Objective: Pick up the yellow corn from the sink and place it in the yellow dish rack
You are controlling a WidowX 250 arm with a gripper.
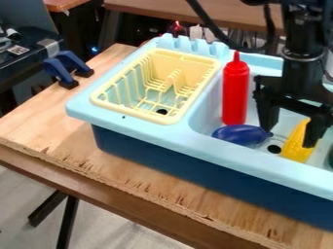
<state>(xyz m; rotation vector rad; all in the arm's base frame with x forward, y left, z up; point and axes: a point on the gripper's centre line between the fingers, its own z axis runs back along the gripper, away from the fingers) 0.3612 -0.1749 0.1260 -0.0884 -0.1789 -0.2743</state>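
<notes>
A: Where is the gripper [289, 138]?

B: It hangs over the right-hand basin of the sink [228, 153], its 2 fingers spread wide. It appears to have hold of nothing.

A: What lies nearest?

B: The yellow toy corn [296, 147] slants beside the drain [274, 149], close to the basin's front edge. It shows partly between the fingers, with 1 finger overlapping its right side. The other fingertip is near the tip of the dark blue toy [239, 135], left of the drain; whether either finger touches anything, nobody can tell from this angle.

A: And the rest?

B: The red bottle [235, 92] stands upright behind the blue toy. The yellow dish rack [133, 112] sits in the sink's left half.

A: Which step is this?

B: Probably positioning, ahead of any grip. A grip on the corn would call for centring the fingers across its width and clearing the blue toy.
</notes>
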